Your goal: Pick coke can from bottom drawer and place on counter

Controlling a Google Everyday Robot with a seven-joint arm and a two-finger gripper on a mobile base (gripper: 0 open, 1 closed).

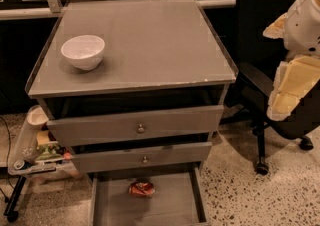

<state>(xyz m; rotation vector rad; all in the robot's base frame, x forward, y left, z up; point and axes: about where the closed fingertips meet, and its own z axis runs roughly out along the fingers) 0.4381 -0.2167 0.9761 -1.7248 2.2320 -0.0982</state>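
Note:
The coke can (pixel 142 189) is a small red can on the floor of the open bottom drawer (pixel 175 205), near its back, under the two knobbed drawers. It looks tilted or lying down. The counter (pixel 150 40) is the flat grey top of the cabinet. My gripper (pixel 292 87), white and pale yellow, hangs at the right edge of the view. It is to the right of the cabinet, at about the height of the counter's front edge, well above and away from the can. It holds nothing that I can see.
A white bowl (pixel 83 51) stands on the counter's left side. A black office chair (pixel 265 30) is right of the cabinet, behind my gripper. A low cart (pixel 30 155) with small items stands at the left. The two knobbed drawers (pixel 140 126) are slightly ajar.

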